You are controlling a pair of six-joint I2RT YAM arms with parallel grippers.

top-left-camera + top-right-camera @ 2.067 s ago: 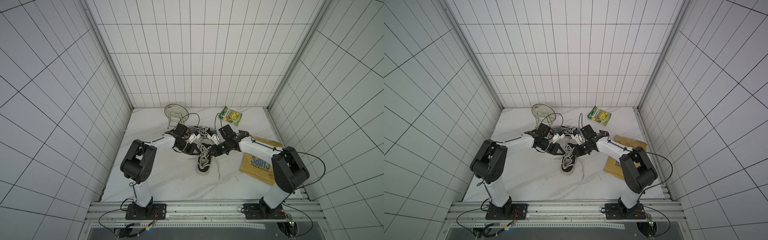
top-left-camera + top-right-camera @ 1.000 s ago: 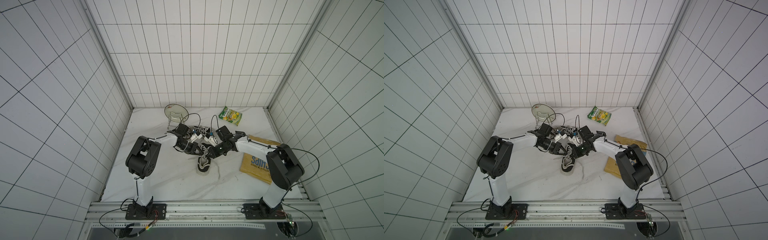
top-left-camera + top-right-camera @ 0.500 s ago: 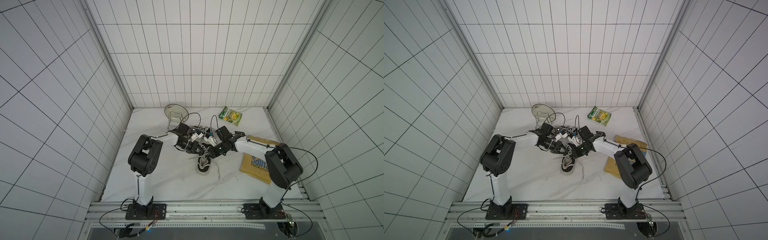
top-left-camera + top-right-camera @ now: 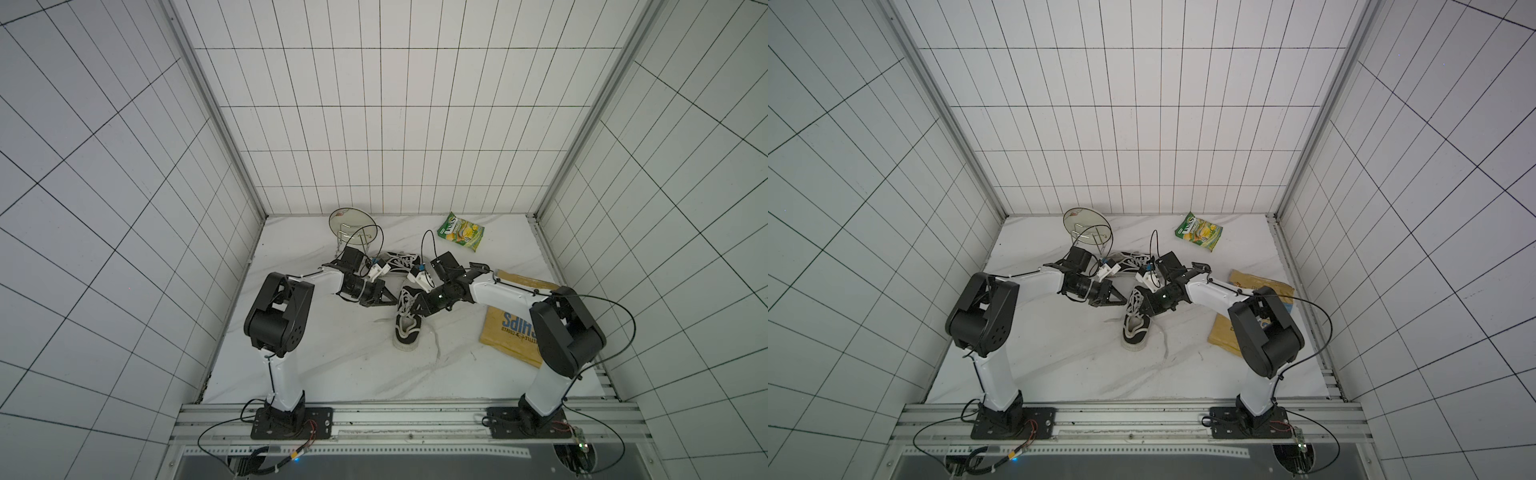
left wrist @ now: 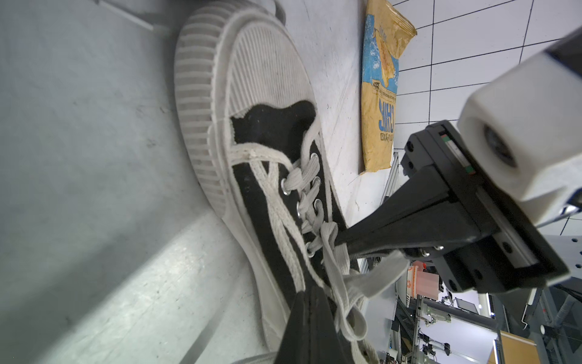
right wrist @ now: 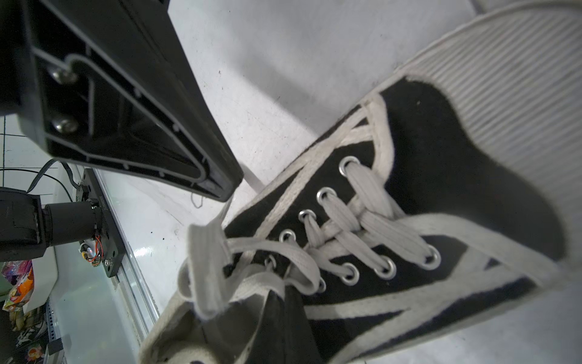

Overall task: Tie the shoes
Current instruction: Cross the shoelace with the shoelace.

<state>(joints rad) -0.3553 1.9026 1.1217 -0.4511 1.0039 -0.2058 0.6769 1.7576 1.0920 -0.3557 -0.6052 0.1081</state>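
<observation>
- Where both arms meet at mid-table, the near shoe [image 4: 407,322] rests with its toe toward the arm bases. It has a black canvas upper, a white ribbed rubber toe cap and a grooved sole band.
- Far shoe [image 4: 398,262]: same make, lying just behind the near shoe, between the two wrists, on the white marble-veined table [image 4: 332,365].
- Laces [image 6: 371,227]: flat, woven and off-white, crossing through round metal eyelets. The loose ends gather in a slack loop at the top eyelets.
- Left gripper [image 6: 225,189]: tapered black plastic fingers pressed together beside the near shoe's collar, with a strand of the laces running out of the tip.
- Right gripper [image 5: 341,238]: wedge-shaped black fingers clamped together, pinching the laces at the uppermost eyelets.
- Surroundings: a round plate [image 4: 349,222] upright in a wire stand, a glossy green snack bag [image 4: 461,230], and a crinkled yellow chip bag [image 4: 509,332] partly beneath the right arm.
</observation>
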